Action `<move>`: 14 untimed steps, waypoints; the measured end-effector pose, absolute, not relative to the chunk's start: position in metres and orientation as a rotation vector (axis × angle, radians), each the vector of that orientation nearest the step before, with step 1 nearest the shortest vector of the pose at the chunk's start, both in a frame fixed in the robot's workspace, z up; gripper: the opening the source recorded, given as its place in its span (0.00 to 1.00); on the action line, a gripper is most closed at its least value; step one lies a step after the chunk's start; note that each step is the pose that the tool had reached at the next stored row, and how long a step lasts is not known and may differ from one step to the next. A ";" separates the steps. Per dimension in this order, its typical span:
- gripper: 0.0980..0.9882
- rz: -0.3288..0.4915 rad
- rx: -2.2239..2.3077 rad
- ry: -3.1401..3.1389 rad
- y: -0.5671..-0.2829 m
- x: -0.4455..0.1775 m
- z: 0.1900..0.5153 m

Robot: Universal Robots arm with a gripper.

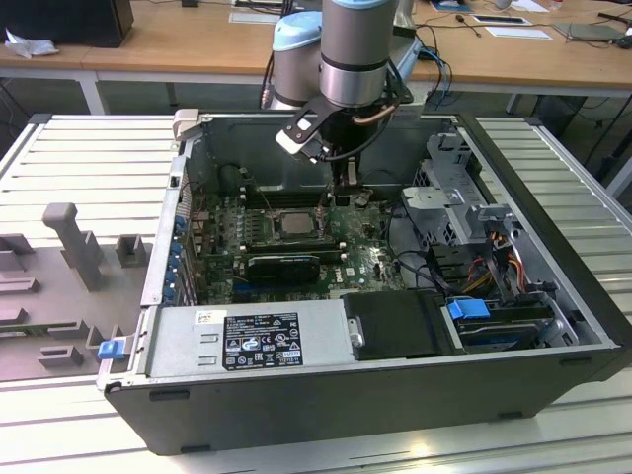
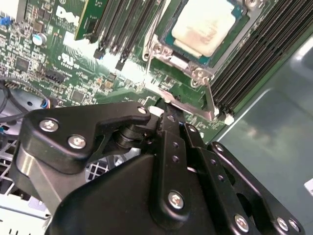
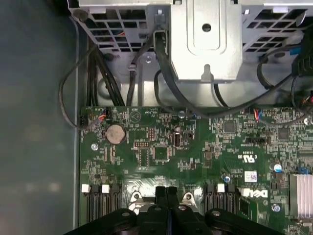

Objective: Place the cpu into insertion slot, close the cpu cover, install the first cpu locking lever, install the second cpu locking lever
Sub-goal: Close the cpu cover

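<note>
The fingers [image 3: 160,196] are seen pressed together in the first wrist view. The gripper [image 2: 168,111] is held just at a thin silvery lever [image 2: 193,110] beside the insertion slot [image 1: 274,225]; whether the lever is pinched cannot be told. The cpu [image 2: 205,24] is seated in the slot, pale face up, with the cpu cover [image 2: 161,41] laid flat around it. In the exterior view the slot is found in the upper middle of the frame, on the green circuit board [image 1: 365,262] inside the open computer case [image 1: 395,395]. The gripper is placed just beside the slot, on the exterior view's right.

Jaws pressed together, green circuit board [image 3: 195,156], coin battery [image 3: 116,132], black cables [image 3: 108,81]
</note>
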State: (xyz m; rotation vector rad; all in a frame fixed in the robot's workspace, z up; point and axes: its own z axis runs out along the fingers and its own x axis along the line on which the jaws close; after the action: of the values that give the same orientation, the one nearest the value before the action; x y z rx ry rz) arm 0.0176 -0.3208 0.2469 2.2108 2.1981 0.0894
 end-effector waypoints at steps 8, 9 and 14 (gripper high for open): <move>0.01 0.089 2.211 2.198 -0.321 0.005 0.247; 0.01 0.089 2.211 2.198 -0.321 0.004 0.247; 0.01 0.089 2.211 2.198 -0.321 0.000 0.247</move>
State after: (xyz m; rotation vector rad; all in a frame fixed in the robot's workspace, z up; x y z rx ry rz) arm 0.0000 -0.3208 0.2469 2.2108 2.1980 0.0893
